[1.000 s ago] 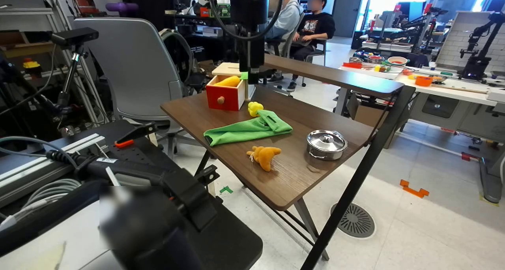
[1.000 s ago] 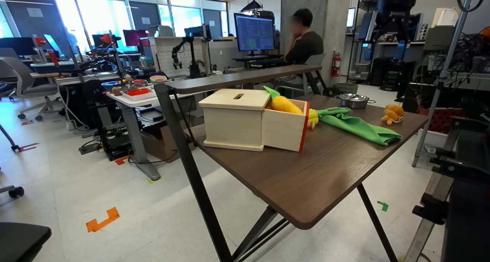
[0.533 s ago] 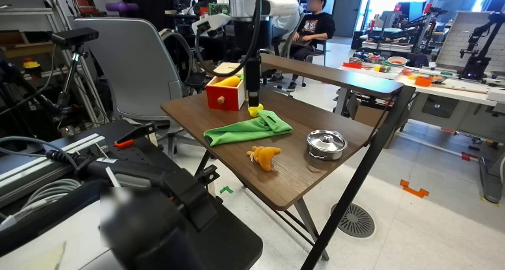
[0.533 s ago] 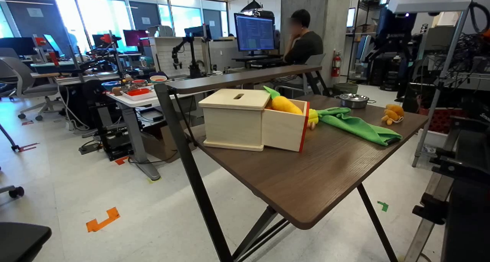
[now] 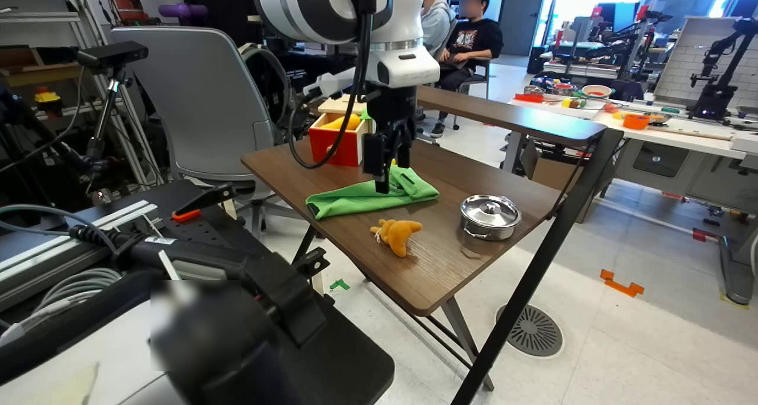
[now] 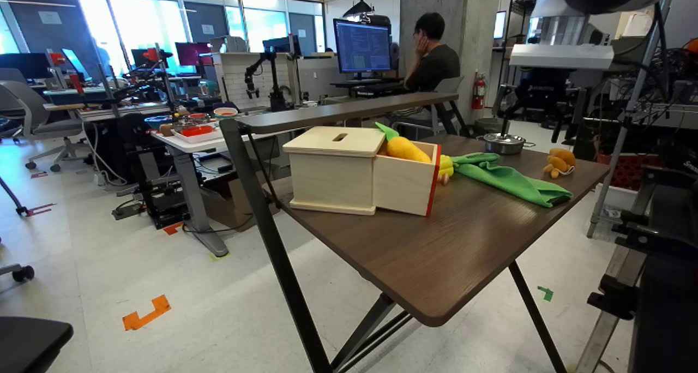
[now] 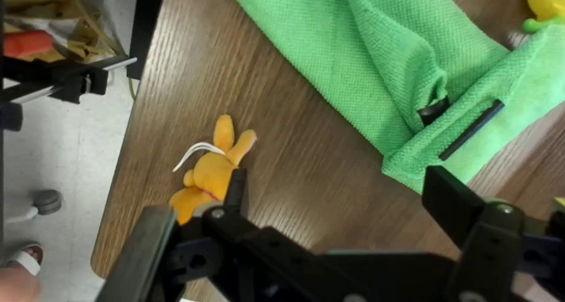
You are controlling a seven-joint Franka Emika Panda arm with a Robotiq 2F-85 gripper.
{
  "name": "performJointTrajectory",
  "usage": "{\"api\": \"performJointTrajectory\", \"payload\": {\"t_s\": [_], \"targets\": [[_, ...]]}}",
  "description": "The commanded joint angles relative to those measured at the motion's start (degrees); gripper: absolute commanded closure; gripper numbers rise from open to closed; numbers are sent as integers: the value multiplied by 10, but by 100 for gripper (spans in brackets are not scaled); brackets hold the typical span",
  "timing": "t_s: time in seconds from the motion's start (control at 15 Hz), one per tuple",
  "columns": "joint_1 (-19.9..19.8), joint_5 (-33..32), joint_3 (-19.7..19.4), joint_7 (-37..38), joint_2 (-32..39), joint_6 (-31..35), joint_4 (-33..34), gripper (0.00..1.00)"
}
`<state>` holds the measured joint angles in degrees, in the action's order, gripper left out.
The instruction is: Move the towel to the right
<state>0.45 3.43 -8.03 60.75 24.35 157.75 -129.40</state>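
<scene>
The green towel (image 5: pixel 346 201) lies folded and rumpled on the brown table; it also shows in an exterior view (image 6: pixel 515 182) and across the top of the wrist view (image 7: pixel 326 50). A fold with dark slots lies at its right end in the wrist view. My gripper (image 7: pixel 336 174) is open and nothing is between its fingers. In the wrist view the right fingertip overlaps the towel's near corner, and bare wood shows between the fingers. In an exterior view the gripper (image 5: pixel 393 174) hangs over the towel and hides part of it. Contact with the towel cannot be told.
An orange plush toy (image 5: pixel 398 236) lies in front of the towel, behind the left finger in the wrist view (image 7: pixel 207 174). A lidded metal pot (image 5: pixel 490 215) stands to the right. A box with an open red-fronted drawer (image 5: pixel 337 144) and a yellow toy (image 6: pixel 446 166) are behind.
The arm has come down toward the table, and the gripper has turned so both fingers now show in an exterior view. The towel and other table objects have not moved.
</scene>
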Motion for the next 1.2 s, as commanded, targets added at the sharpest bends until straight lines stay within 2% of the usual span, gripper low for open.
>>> {"api": "performJointTrajectory", "payload": {"t_s": [0.0,0.6,1.13], "targets": [[12,56,2,35,59,5,61,0],[-4,158,68,26,157,-3,175,0],[-16,181,71,24,215,-20,237,0]]}}
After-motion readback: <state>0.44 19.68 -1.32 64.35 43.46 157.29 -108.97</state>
